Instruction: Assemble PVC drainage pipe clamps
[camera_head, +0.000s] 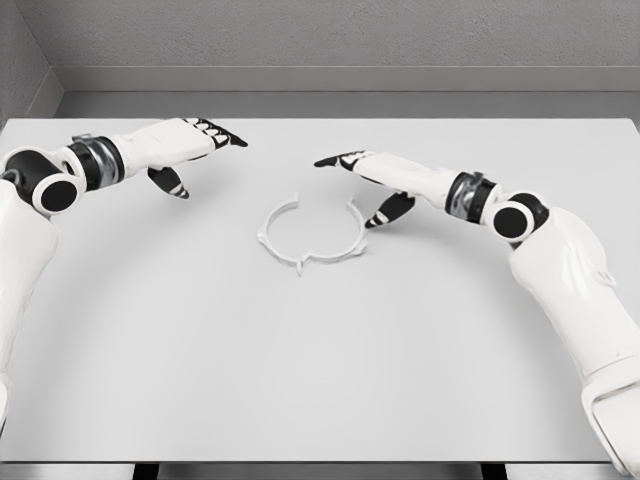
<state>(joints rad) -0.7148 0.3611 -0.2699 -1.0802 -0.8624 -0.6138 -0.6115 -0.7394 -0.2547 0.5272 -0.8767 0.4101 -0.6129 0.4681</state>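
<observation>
A white PVC pipe clamp (311, 233) lies flat at the middle of the white table (320, 380); it reads as two curved halves forming a ring with a gap at the top. My left hand (205, 150) hovers up and to the left of it, fingers stretched out toward the right, thumb hanging down, holding nothing. My right hand (362, 180) is just right of the ring, fingers extended to the left and thumb pointing down close to the ring's right edge. Neither hand touches the clamp.
The table's far edge stands a little way off from a grey wall (320, 50). Both white forearms reach in from the sides over the tabletop.
</observation>
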